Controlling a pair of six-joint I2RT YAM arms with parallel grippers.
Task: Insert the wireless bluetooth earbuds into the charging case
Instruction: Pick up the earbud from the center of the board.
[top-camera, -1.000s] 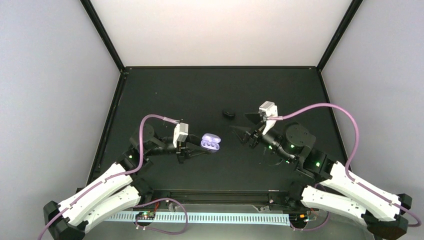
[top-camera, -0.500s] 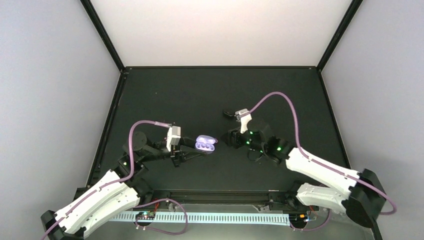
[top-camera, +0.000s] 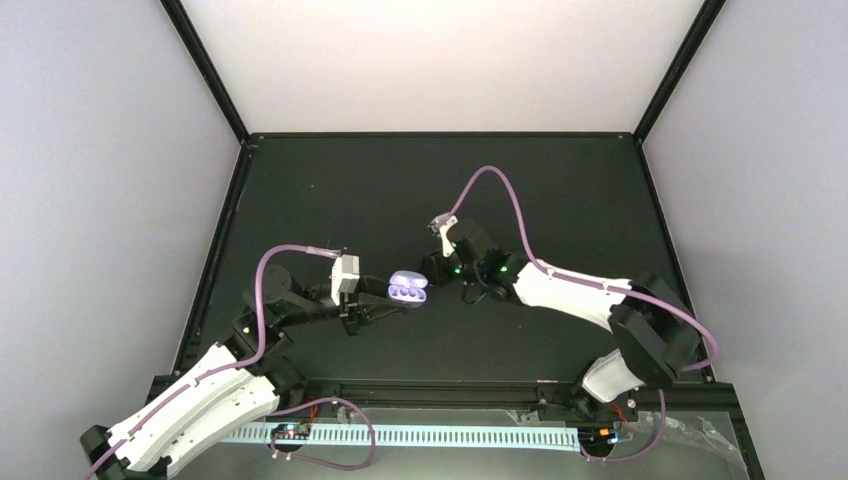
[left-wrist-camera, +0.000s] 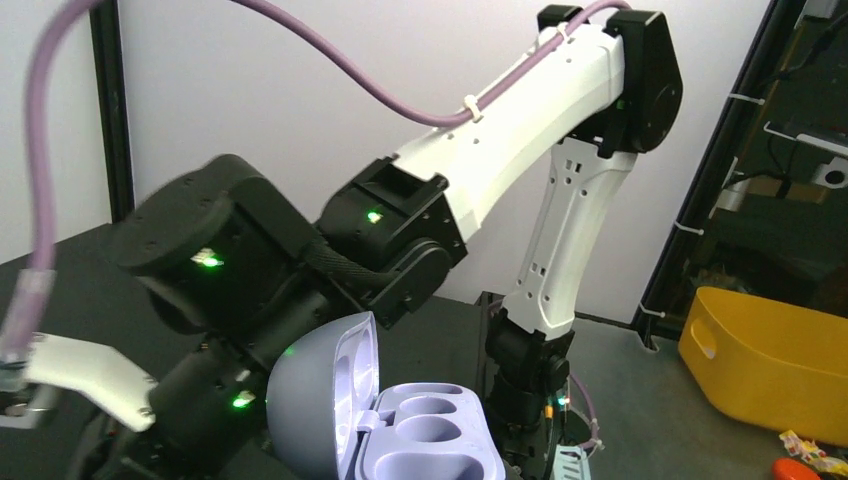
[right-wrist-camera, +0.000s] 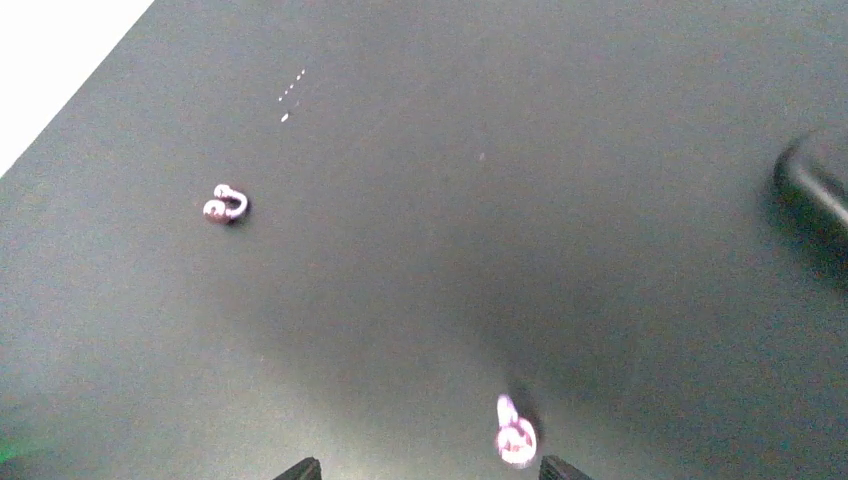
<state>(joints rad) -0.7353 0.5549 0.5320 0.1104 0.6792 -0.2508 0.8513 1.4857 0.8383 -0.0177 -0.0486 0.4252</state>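
Note:
My left gripper (top-camera: 393, 298) is shut on the lavender charging case (top-camera: 408, 289) and holds it above the mat with its lid open. In the left wrist view the case (left-wrist-camera: 425, 430) shows empty sockets, with the lid standing up on the left. My right gripper (top-camera: 431, 270) is close to the right of the case, low over the mat. In the right wrist view it (right-wrist-camera: 428, 468) is open, with only the fingertips (right-wrist-camera: 300, 468) showing. One lilac earbud (right-wrist-camera: 516, 438) lies between them, close to the right tip. The other earbud (right-wrist-camera: 226, 204) lies farther off, upper left.
A small black oval object (right-wrist-camera: 815, 185) lies at the right edge of the right wrist view. The right arm (left-wrist-camera: 520, 150) fills the left wrist view just behind the case. A yellow bin (left-wrist-camera: 770, 365) stands beyond the table. Black frame posts (top-camera: 205, 70) edge the mat.
My right arm has swung left and stretched out, bringing its gripper down beside the case. My left gripper has shifted slightly left with the case still in it.

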